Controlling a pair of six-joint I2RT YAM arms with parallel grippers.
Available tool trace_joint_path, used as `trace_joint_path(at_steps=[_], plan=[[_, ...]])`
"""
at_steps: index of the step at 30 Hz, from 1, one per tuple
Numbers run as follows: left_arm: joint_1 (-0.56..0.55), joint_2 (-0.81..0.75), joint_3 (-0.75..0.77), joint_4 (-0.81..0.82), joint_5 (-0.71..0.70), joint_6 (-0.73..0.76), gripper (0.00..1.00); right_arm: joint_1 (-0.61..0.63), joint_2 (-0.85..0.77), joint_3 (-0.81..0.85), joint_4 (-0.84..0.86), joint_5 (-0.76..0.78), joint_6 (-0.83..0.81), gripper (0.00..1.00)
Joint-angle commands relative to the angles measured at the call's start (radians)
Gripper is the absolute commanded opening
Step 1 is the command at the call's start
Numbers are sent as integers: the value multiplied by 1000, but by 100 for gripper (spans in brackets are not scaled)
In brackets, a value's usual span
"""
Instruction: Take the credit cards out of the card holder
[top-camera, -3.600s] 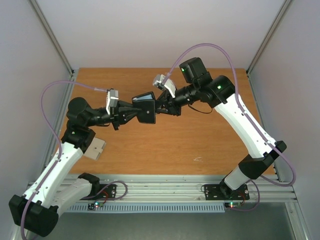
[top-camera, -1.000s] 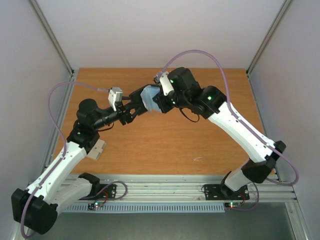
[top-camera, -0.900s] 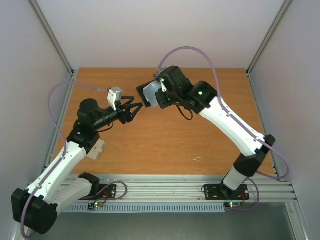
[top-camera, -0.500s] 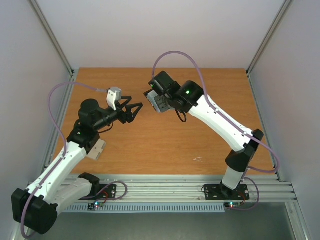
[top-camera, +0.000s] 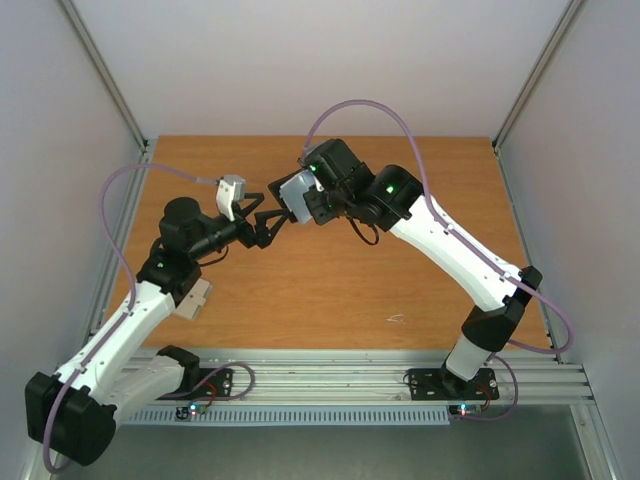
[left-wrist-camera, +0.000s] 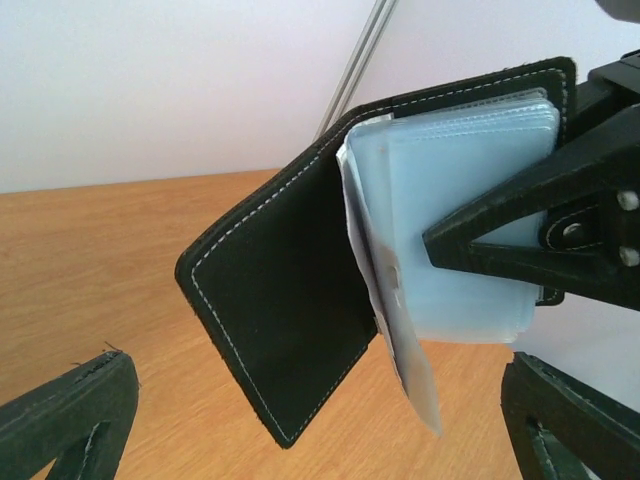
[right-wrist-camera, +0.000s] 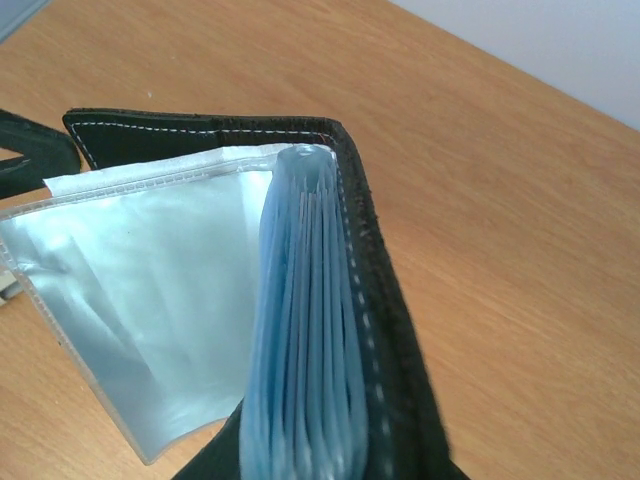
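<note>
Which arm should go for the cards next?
Left. The right tool is shut on the open holder, held off the table; the left tool is open, facing its plastic sleeves.

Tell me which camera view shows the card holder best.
The left wrist view: the card holder hangs open there, black cover and pale blue sleeves both visible. The right wrist view shows only its edge and sleeves close up; the top view shows it small.
</note>
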Motion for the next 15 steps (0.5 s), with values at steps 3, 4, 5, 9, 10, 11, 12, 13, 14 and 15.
trace_joint_path(at_steps=[3, 4, 5, 9, 10, 11, 12, 13, 14, 15], plan=[[-14, 28, 0, 65, -11, -14, 99, 30, -8, 27, 45, -13, -34, 1], [-16, 31, 3, 57, -29, -14, 99, 34, -8, 29, 51, -33, -43, 1], [-16, 33, 5, 52, -55, -16, 99, 40, -11, 29, 58, -50, -54, 1], [-16, 32, 11, -19, -175, -26, 99, 45, -37, -11, 90, -37, -77, 1], [-16, 28, 10, -27, -187, -24, 99, 44, -51, -29, 102, -47, -88, 1], [-17, 24, 5, -28, -179, -19, 100, 44, -74, -49, 118, -71, -109, 1], [-17, 20, -1, -24, -164, -14, 99, 44, -97, -75, 139, -107, -127, 1], [-16, 15, -5, -16, -146, -13, 99, 41, -122, -103, 163, -144, -144, 1], [-15, 11, -11, -1, -125, -17, 99, 34, -149, -133, 185, -193, -159, 1], [-13, 2, -16, 20, -97, -22, 99, 17, -174, -157, 199, -249, -170, 1]])
